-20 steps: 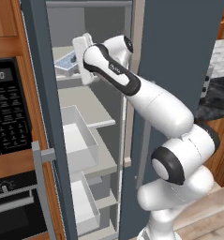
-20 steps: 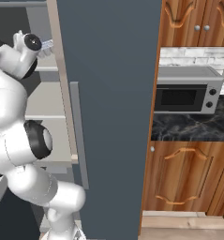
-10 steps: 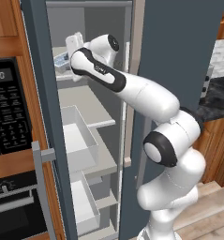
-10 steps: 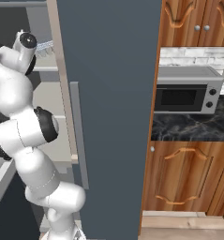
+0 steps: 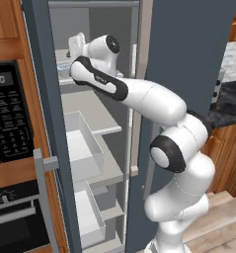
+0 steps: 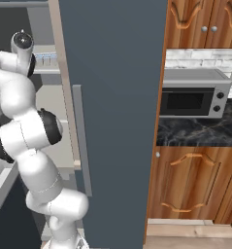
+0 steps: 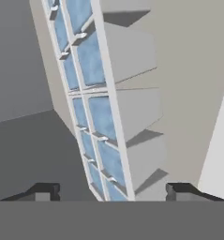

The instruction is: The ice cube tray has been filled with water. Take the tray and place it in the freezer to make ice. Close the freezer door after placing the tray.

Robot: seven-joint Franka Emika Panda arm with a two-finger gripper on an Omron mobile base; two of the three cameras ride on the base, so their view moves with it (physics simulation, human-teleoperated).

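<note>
Tray on upper freezer (image 5: 92,128) shelf.
Hand (image 7: 112,191) spread, fingertips apart either side of ice cube tray (image 7: 101,110), not gripping; water (image 7: 91,58) toward 12 o'clock.

- The small white plastic ice cube tray (image 7: 101,108) with pale blue cells lies close ahead, between the spread dark finger tips (image 7: 179,190).
- Pale grey shelf surface (image 7: 193,79) beside the tray lies bare.
- Below, white rectangular bins (image 5: 82,143) occupy the lower shelves.

One ice cube tray (image 7: 92,93), two white bins (image 5: 82,143), two microwaves (image 6: 195,95), one wall oven (image 5: 8,123).
</note>
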